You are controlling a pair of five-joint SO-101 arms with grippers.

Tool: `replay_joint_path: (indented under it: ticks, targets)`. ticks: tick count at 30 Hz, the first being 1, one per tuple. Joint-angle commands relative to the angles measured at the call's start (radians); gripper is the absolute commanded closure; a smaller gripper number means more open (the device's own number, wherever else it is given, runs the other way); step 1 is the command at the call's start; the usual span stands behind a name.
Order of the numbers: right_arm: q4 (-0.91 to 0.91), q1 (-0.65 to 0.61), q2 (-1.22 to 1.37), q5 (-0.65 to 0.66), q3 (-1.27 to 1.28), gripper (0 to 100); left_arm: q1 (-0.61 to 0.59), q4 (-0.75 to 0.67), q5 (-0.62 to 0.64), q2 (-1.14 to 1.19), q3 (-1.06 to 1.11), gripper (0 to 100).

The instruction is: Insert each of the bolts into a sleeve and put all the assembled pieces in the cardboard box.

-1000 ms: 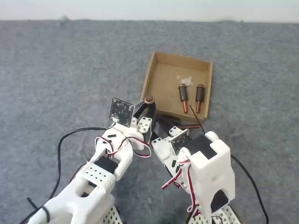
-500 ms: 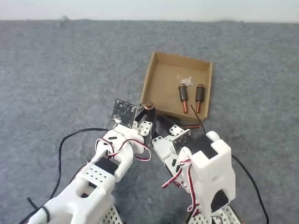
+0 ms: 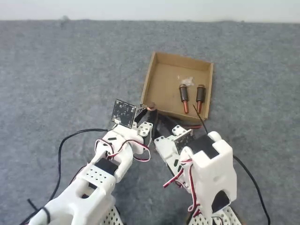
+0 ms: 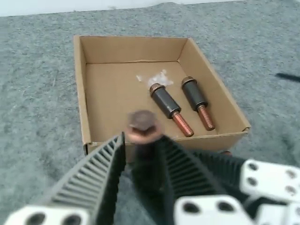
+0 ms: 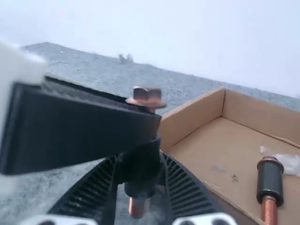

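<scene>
Left gripper [image 4: 140, 143]: opening on the bolt [image 4: 142, 125] just under its head, bolt upright.
Right gripper [image 5: 138, 169]: closed round the sleeve [image 5: 139, 180] lower on that bolt.
Cardboard box [image 3: 165, 86]: 1 o'clock of both grippers, just beside.
Assembled pieces [image 3: 183, 93]: two, side by side, toward the box's 4 o'clock.

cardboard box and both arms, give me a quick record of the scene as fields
box: cardboard box, open top, on the grey table
in box: first assembled piece and second assembled piece, lying side by side
held piece: bolt in a dark sleeve, upright with its head up, just outside the box's near left corner
left gripper: opening on the held piece
right gripper: shut on the held piece at its sleeve, threaded tip showing below
task state: held piece not yet in the box
</scene>
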Motion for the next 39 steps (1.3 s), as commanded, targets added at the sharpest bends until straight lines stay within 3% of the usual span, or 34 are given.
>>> replay_joint_path:
  ticks: [1, 20, 28, 34, 39]
  targets:
    - [-0.039, 0.019, -0.062, 0.017, 0.000, 99.2, 0.002, 0.002, -0.008, -0.012, 0.001, 79]
    - [-0.038, 0.019, -0.054, 0.018, -0.008, 99.2, -0.005, -0.005, -0.002, -0.023, -0.033, 79]
    - [0.013, 0.021, -0.061, 0.021, -0.028, 99.2, -0.152, 0.000, 0.153, -0.023, -0.130, 79]
    - [0.019, 0.031, -0.061, 0.020, -0.038, 99.2, -0.164, 0.005, 0.155, -0.021, -0.127, 79]
    - [0.019, 0.031, -0.061, 0.018, -0.035, 99.2, -0.166, 0.095, 0.152, -0.021, -0.127, 81]
